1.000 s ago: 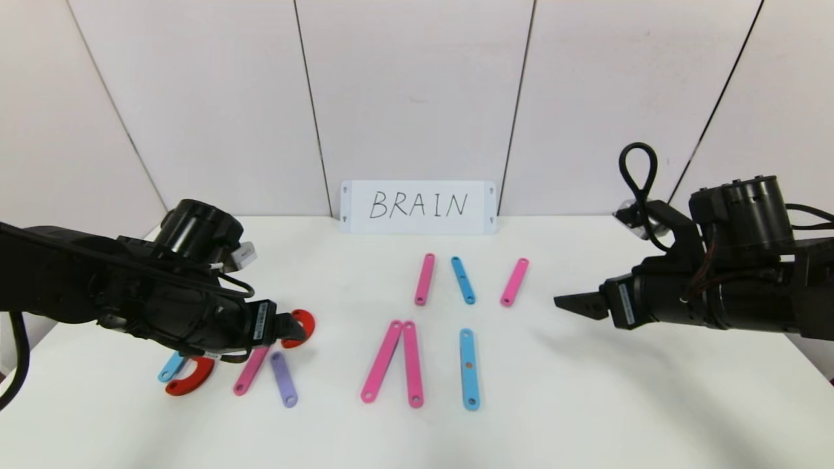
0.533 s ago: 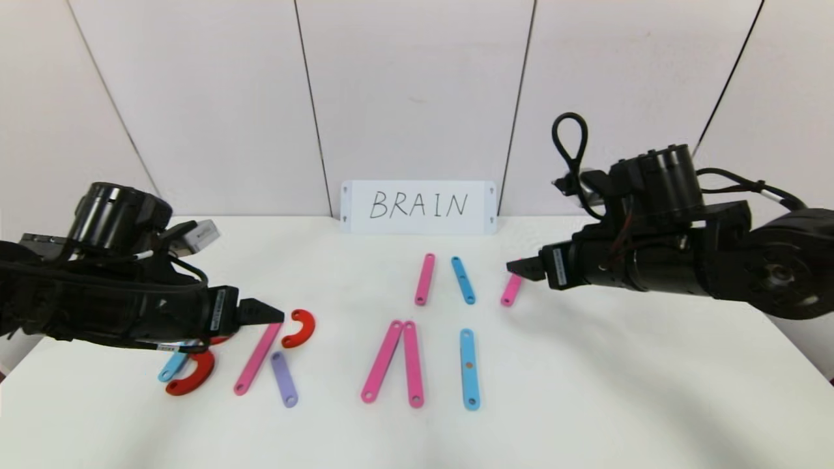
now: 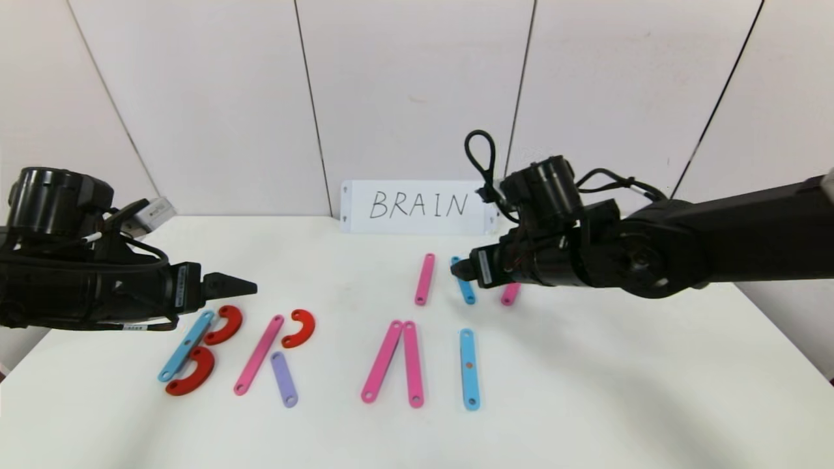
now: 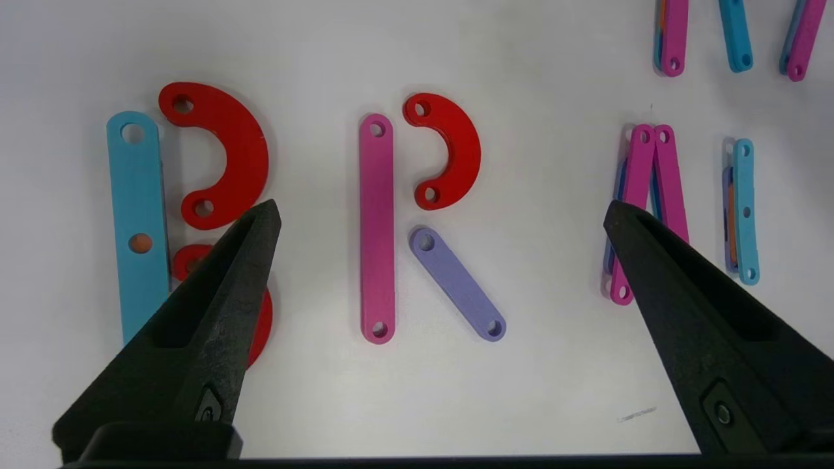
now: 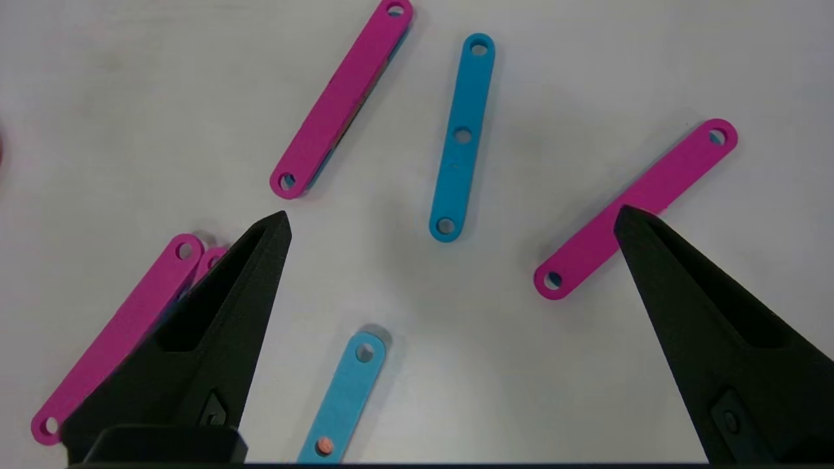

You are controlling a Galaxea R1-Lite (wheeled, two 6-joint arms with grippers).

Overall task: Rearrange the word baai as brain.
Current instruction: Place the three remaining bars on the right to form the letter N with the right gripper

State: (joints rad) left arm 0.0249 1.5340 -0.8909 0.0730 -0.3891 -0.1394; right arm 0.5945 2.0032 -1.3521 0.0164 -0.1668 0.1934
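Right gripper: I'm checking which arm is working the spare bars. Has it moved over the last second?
Yes. The right gripper has swung toward the robot's left, from beyond the far pink bar to the blue bar below the BRAIN card.

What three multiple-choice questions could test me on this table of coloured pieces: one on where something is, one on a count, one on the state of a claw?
1. Where is the right gripper?
A. Over the three bars nearest the card
B. Over the red curves
C. Off the table

2. How many red curves lie on the table?
A. One
B. Three
C. Five

3. How are the left gripper's jaws?
A. Clamped on a bar
B. Wide apart, holding nothing
C. Shut, holding nothing

Answers: 1 A, since its tip hangs by the blue bar below the BRAIN card. 2 B, two in the B and one in the R. 3 B, as bare table shows between its fingers.
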